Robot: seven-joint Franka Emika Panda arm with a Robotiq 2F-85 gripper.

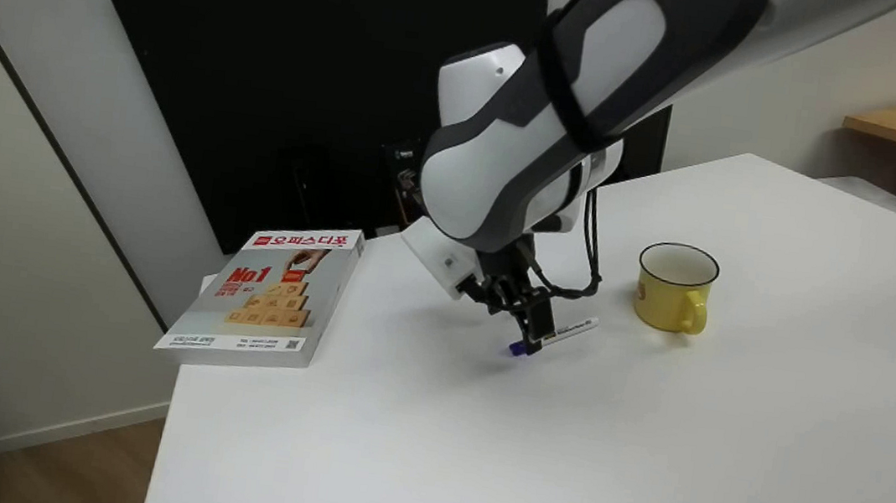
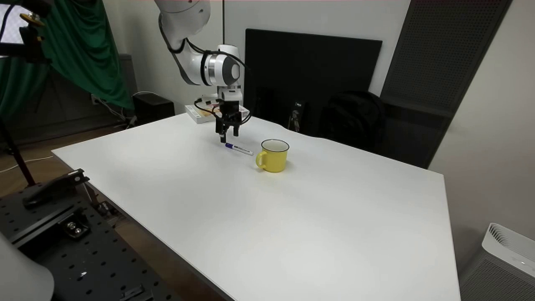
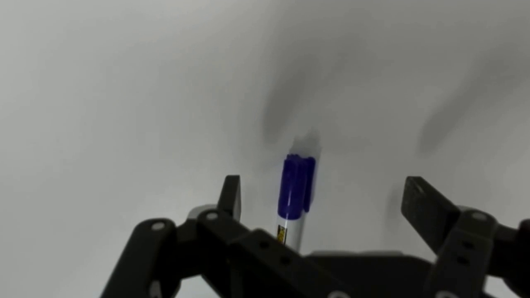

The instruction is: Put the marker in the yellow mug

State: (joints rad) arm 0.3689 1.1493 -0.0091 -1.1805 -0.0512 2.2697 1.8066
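Note:
The marker lies flat on the white table, with a white barrel and dark blue cap. It shows in both exterior views point(image 1: 576, 329) point(image 2: 240, 149). In the wrist view its cap point(image 3: 292, 190) lies between my fingers, nearer the left one, and the rest of its barrel is hidden behind the gripper. My gripper point(image 3: 321, 182) is open and empty, pointing down close above the cap end; it also shows in both exterior views point(image 1: 523, 321) point(image 2: 229, 137). The yellow mug point(image 1: 668, 304) point(image 2: 273, 161) stands upright beyond the marker's white end, out of the wrist view.
A box or thick book point(image 1: 265, 298) point(image 2: 199, 116) lies at the table's edge beside the arm. A large black panel point(image 1: 321, 102) point(image 2: 309, 75) stands behind the table point(image 1: 557, 475). A cable loop point(image 1: 596, 251) hangs by the gripper.

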